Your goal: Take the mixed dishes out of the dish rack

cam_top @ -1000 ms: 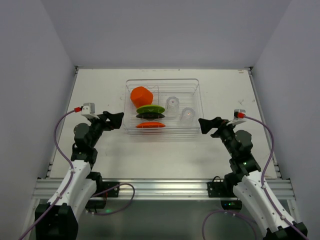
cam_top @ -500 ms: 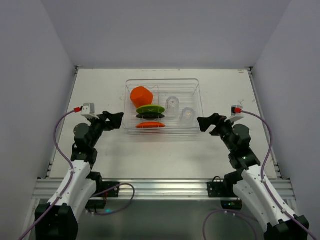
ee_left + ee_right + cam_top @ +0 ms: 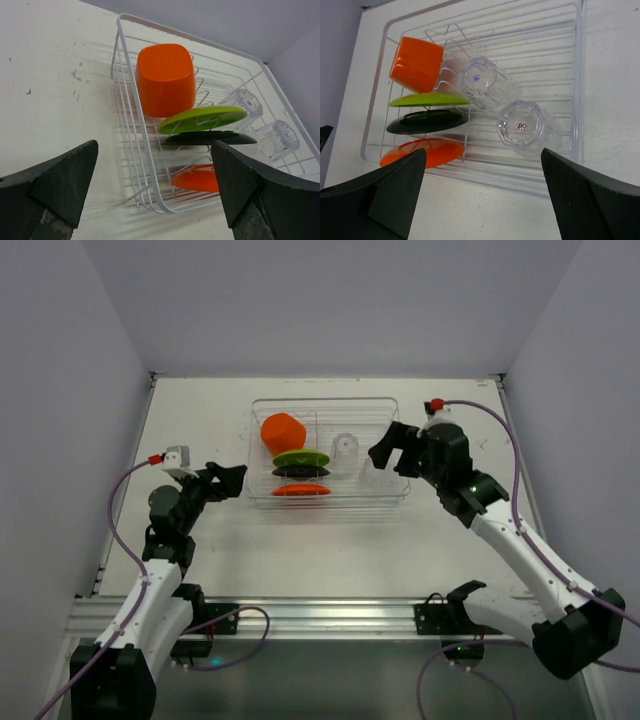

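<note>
Two grippers, both with jaws spread wide and nothing between them.

Right gripper (image 3: 385, 452) hangs over the right end of the dish rack (image 3: 325, 400), above its wire floor. Its wrist camera looks down on the whole load. Directly beneath it stands one clear tumbler (image 3: 522, 126), mouth down on the wires. The overhead view partly hides this tumbler behind the gripper. The second clear tumbler (image 3: 345, 452) stands just beside it, toward the rack's middle, also inverted, presumably to drain.

Left gripper (image 3: 232, 480) hovers outside the rack's left wall, near it but not touching, fingers aimed at the rack's side.

Rack's left half:
- The orange faceted cup (image 3: 282, 432) sits in the far-left corner, tipped on its side against the wire dividers.
- The lime-green plate (image 3: 301, 458), black plate (image 3: 300, 472) and orange plate (image 3: 300, 490) follow in that order toward the rack's near wall.
- The dividers hold each plate tilted and apart from its neighbour, which leaves the rims free to pinch.

Judgement: all six dishes sit in the rack, so unloading has not begun. The right arm looks set for the tumbler under it, and its wide jaws suit the tumbler's girth. Smooth clear plastic may slip. A descent off centre could knock the neighbouring tumbler.
</note>
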